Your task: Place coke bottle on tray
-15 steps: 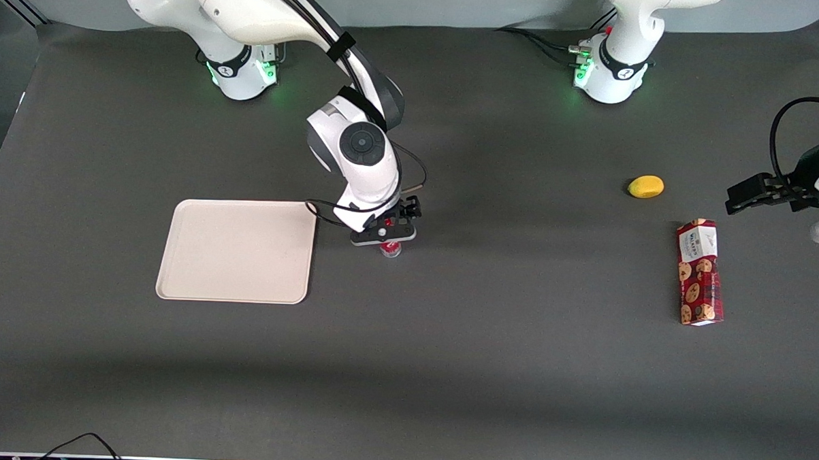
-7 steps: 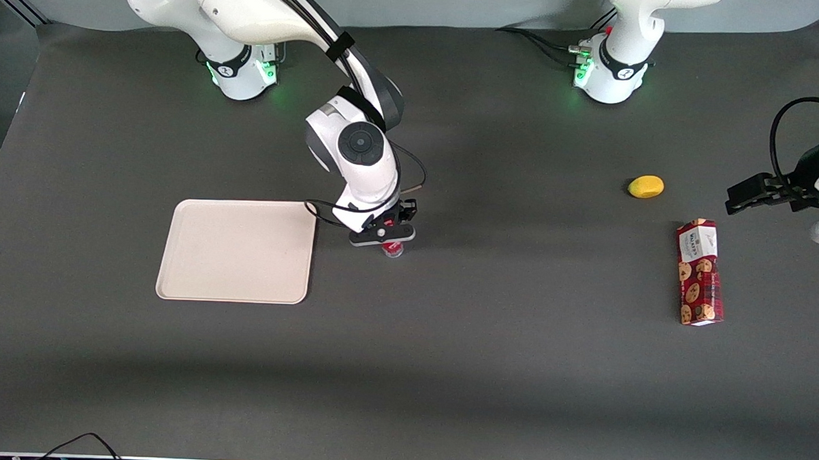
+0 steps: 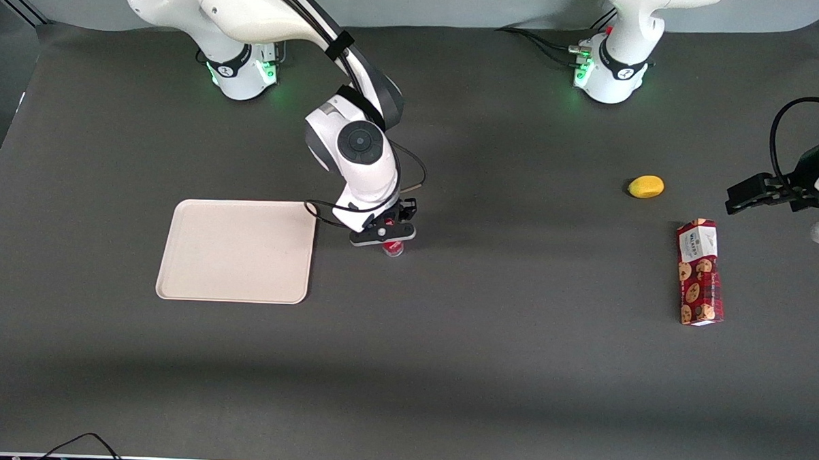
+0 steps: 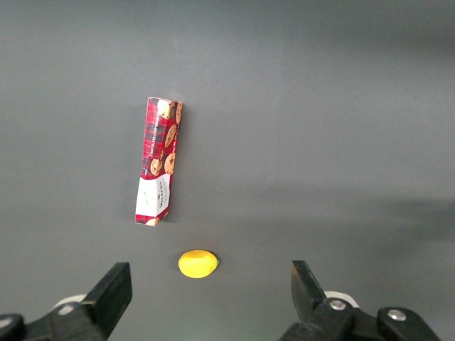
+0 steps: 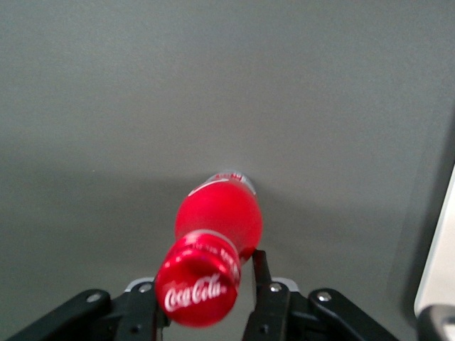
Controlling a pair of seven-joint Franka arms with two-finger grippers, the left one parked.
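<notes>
Red and slim, the coke bottle [image 5: 217, 227] stands upright on the dark grey table [image 3: 445, 367], its red cap [image 5: 199, 290] with white script lettering turned toward the wrist camera and its silvery base on the mat. In the front view only a small part of the bottle [image 3: 392, 249] shows below the tool, just beside the tray and a little nearer to the front camera than the working arm's wrist.

The gripper [image 5: 206, 302] sits over the bottle's neck with a finger [image 5: 261, 284] on each side of it — the fingers are closed against the neck just under the cap, so the bottle is held, though its base looks to be down on the table. From the front the gripper [image 3: 385, 236] hangs straight down from the white wrist.

The tray [image 3: 196, 292] lies flat on the table beside the bottle, toward the working arm's end; it is beige with rounded corners and a low rim, and nothing rests on it. A pale edge of the tray [image 5: 437, 277] also shows in the wrist view, apart from the bottle.

Well away, toward the parked arm's end of the table, lies a red cookie-print carton [image 3: 699, 272] on its side, and a yellow lemon [image 3: 646, 186] lies near it — farther from the front camera than the carton. The parked arm's camera shows the same carton [image 4: 158, 161] and lemon [image 4: 197, 263], apart from each other.
</notes>
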